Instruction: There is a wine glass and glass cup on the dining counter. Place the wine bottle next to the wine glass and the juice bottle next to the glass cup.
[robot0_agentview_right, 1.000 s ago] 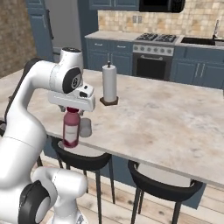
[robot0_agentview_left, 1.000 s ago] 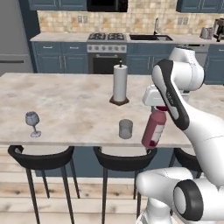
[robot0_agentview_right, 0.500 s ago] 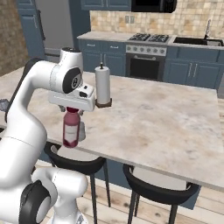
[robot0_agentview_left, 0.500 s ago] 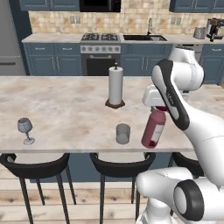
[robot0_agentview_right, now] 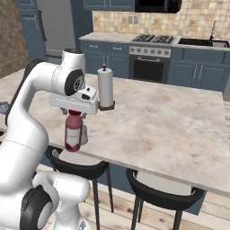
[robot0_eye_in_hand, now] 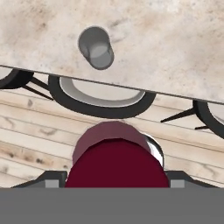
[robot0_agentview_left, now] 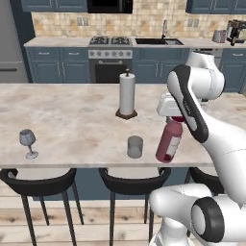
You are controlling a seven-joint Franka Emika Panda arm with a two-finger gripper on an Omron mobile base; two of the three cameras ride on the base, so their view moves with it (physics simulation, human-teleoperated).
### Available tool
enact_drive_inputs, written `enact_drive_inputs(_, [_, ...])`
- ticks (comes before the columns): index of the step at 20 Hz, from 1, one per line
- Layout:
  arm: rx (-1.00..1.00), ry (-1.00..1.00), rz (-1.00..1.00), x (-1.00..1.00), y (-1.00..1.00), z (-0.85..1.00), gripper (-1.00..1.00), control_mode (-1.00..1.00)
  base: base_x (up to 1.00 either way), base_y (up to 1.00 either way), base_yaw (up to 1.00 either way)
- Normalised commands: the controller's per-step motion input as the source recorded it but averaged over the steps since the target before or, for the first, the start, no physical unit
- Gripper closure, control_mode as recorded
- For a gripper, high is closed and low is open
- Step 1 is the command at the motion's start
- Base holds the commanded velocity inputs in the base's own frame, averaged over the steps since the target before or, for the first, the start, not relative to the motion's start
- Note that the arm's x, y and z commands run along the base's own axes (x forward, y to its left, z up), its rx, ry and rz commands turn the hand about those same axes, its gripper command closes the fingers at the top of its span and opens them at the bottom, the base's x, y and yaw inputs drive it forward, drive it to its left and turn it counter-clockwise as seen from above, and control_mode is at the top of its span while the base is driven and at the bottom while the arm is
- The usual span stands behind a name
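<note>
Since the earlier frames the whole scene has slid leftward in the left base view: the base has driven, so the camera moved, while the arm's pose and the bottle under it look unchanged. I see the gripper (robot0_agentview_left: 176, 118) at centre-right of the left base view, clamped on the cap end of the juice bottle (robot0_agentview_left: 168, 142), which hangs straight below the claw, slightly tilted, over the floor, short of the near edge of the dining counter (robot0_agentview_left: 72, 120). In the right base view the gripper (robot0_agentview_right: 74, 112) sits left of centre with the juice bottle (robot0_agentview_right: 73, 133) directly beneath it. In the hand view the dark red cap of the juice bottle (robot0_eye_in_hand: 116, 162) sits at bottom centre, between the finger tips (robot0_eye_in_hand: 52, 178).

The glass cup (robot0_agentview_left: 135, 146) stands just left of the bottle in the left base view, near the counter's front edge; in the hand view the glass cup (robot0_eye_in_hand: 96, 47) is in the upper left. The wine glass (robot0_agentview_left: 28, 142) stands far left, well apart from the bottle. A paper towel roll (robot0_agentview_left: 127, 94) stands upright mid-counter, behind the cup. Black stools (robot0_agentview_left: 39, 182) line the lower frame.
</note>
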Motion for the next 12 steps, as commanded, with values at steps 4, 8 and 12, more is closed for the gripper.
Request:
enact_drive_inputs(4, [0.00,0.00,0.00,0.00,0.00,0.00,1.00,1.00,0.04,-0.01,-0.06])
enact_drive_inputs(8, [-0.05,0.08,-0.17,0.22,-0.10,0.00,1.00,-1.00,0.00,0.00,0.00])
enact_drive_inputs(12, [-0.09,0.08,-0.15,0.33,-0.18,0.00,1.00,-1.00,0.00,0.00,0.00])
